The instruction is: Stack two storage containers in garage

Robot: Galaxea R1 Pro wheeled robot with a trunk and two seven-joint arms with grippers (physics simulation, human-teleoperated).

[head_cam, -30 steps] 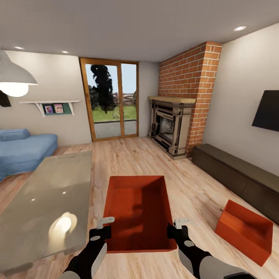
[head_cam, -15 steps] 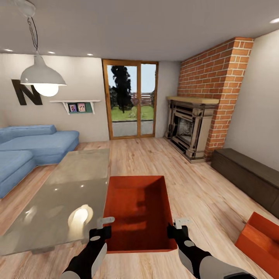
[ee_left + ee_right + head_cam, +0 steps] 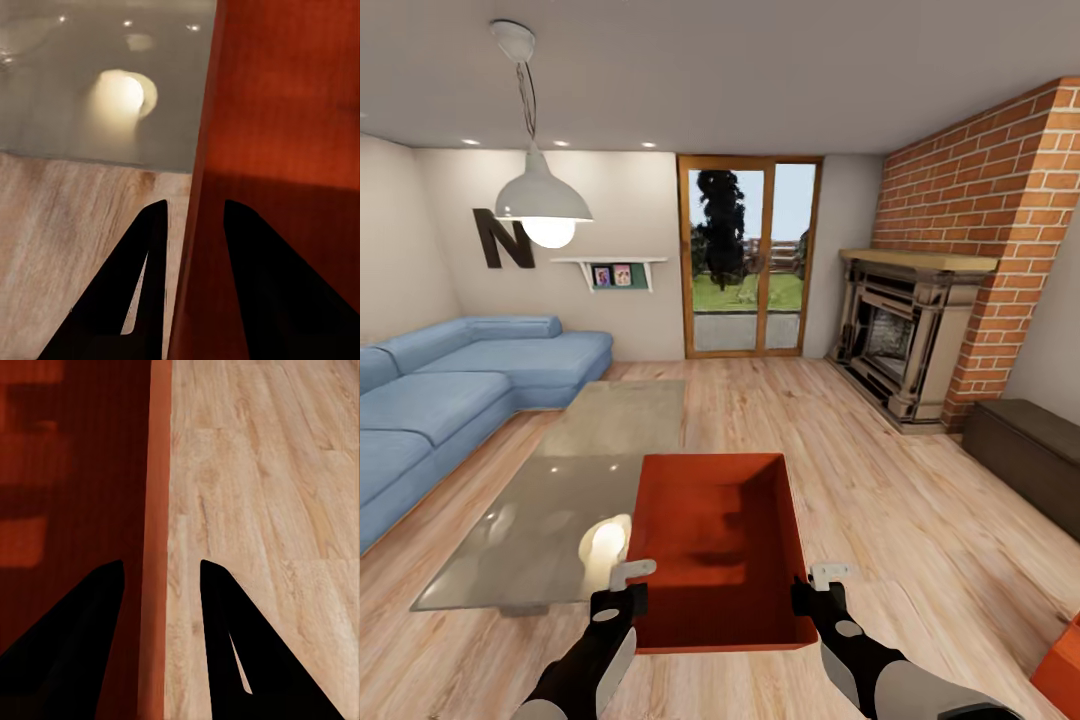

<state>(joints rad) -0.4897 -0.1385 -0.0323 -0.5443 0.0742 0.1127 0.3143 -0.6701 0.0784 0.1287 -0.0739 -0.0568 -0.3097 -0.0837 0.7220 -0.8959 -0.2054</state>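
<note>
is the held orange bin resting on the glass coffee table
No, the storage container is held up by the left gripper and right gripper, beside the glass table.

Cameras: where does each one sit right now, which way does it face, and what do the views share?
Head view: on the head, looking forward and down across the living room; both forearms, left gripper and right gripper straddling the carried container.
Left wrist view: along the left gripper, its fingers either side of the container's wall, glass table beyond.
Right wrist view: along the right gripper, astride the opposite wall.
Shared: the container.
</note>
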